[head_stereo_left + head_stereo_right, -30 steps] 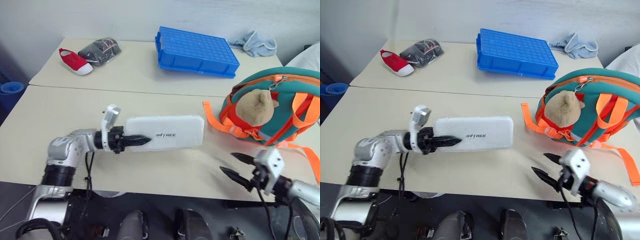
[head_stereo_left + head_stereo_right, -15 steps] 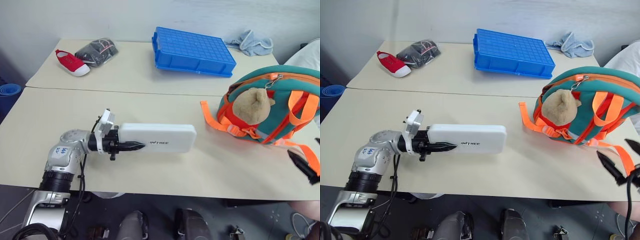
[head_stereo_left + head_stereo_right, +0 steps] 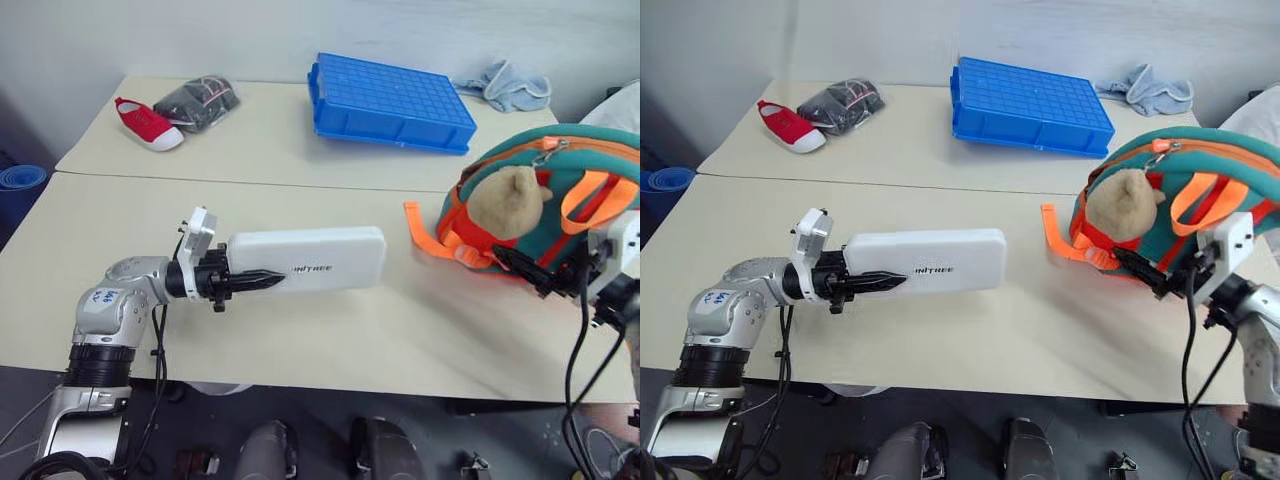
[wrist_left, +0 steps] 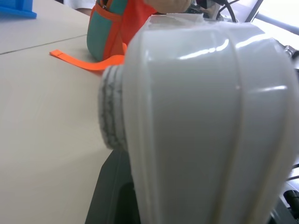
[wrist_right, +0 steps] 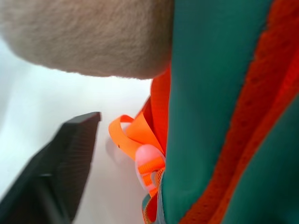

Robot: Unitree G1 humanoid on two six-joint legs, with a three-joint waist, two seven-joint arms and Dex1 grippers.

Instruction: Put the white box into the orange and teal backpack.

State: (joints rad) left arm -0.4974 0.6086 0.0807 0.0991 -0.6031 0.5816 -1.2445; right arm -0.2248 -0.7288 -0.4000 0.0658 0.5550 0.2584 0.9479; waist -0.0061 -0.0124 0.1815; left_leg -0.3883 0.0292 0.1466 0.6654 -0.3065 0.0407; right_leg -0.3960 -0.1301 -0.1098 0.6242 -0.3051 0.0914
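The white box [image 3: 320, 258] hangs level just over the near table, its long side pointing toward the backpack. My left gripper [image 3: 265, 280] is shut on its left end. In the left wrist view the white box [image 4: 201, 116] looms close, with the backpack [image 4: 100, 39] beyond it. The orange and teal backpack [image 3: 575, 165] stands upright at the right, a tan plush toy [image 3: 510, 200] on its front. My right gripper [image 3: 520, 268] is open at the backpack's front, just below the toy. In the right wrist view one finger [image 5: 60, 172] shows beside the backpack [image 5: 219, 93].
A blue gridded tray [image 3: 390, 100] lies on the far table, with a red shoe [image 3: 148, 122] and a bagged dark shoe [image 3: 198, 100] at far left. A blue cloth [image 3: 505, 85] is at far right. An orange strap [image 3: 425, 232] trails between box and backpack.
My right gripper has risen from the table's front edge and gone forward to the backpack's front, under the toy. The left gripper still holds the box, barely shifted.
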